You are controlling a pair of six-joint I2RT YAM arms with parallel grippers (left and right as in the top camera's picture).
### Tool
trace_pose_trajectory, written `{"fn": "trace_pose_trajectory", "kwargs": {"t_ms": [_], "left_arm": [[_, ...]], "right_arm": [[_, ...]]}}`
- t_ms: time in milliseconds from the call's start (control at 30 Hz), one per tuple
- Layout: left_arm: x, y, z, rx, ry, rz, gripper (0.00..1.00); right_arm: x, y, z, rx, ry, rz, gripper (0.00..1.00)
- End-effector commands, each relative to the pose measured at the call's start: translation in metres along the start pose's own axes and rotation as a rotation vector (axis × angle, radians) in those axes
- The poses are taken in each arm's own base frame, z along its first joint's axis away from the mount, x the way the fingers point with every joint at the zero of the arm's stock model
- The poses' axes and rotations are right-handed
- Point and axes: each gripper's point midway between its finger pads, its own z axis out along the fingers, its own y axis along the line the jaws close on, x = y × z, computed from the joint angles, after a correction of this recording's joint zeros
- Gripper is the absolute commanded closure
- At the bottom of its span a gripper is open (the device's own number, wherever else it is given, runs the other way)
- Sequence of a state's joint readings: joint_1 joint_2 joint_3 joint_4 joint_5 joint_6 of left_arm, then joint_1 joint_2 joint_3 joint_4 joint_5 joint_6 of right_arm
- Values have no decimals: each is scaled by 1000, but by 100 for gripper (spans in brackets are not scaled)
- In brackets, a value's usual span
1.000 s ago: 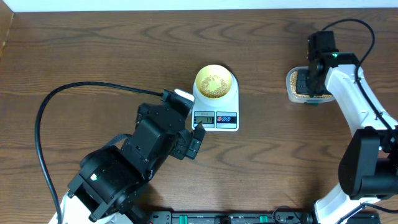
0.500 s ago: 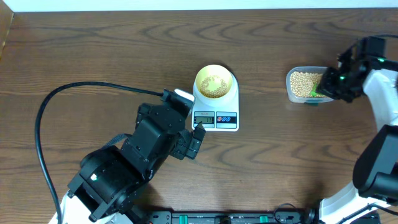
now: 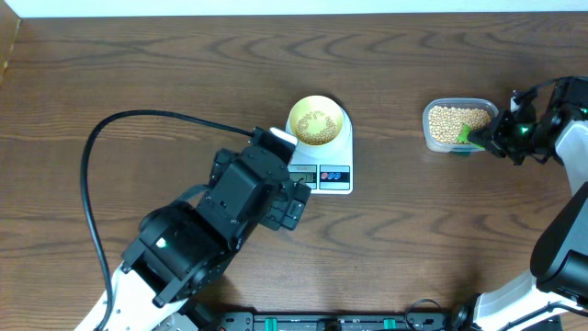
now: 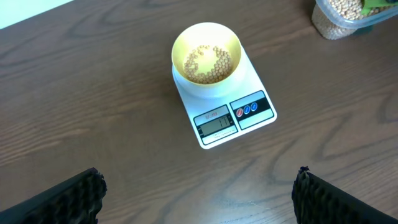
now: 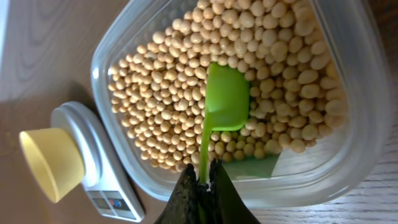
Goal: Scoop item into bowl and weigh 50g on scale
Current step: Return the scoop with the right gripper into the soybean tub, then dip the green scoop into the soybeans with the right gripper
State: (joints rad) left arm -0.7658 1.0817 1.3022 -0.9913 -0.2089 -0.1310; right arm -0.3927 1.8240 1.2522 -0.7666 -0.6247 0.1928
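clamping right gripper (image 5: 202, 186) jaws on the green scoop (image 5: 227, 96) handle so its cup ahead can dig the beans (image 5: 161, 93), left gripper (image 4: 199, 199) jaws wide apart, empty, scale (image 4: 254, 78) ahead.

LCD (image 4: 215, 124) on scale (image 4: 252, 78): dark digits, too blurry to read. Tiny print above LCD illegible.

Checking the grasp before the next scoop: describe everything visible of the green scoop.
The green scoop looks like bright, smooth plastic: a rounded cup on a thin straight handle. The right gripper is shut on the handle's end. The cup rests on the beans inside the clear tub; no beans show in it.
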Motion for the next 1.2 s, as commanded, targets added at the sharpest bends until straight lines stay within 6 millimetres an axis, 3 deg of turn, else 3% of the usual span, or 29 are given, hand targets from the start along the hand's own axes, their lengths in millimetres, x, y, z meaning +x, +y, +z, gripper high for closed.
{"fn": "trace_pose_trajectory", "kwargs": {"t_ms": [0, 233, 700, 1000, 1167], "left_arm": [[-1, 2, 2, -13, 5, -2, 2], [0, 1, 5, -15, 17, 1, 2], [0, 1, 5, -15, 17, 1, 2], [0, 1, 5, -15, 17, 1, 2], [0, 1, 5, -15, 17, 1, 2]], "right_arm": [[7, 17, -3, -131, 24, -17, 99], [1, 22, -15, -236, 0, -16, 99], [-16, 2, -59, -427, -108, 46, 99], [-4, 0, -81, -647, -168, 38, 99], [5, 12, -92, -793, -190, 14, 99]]}}
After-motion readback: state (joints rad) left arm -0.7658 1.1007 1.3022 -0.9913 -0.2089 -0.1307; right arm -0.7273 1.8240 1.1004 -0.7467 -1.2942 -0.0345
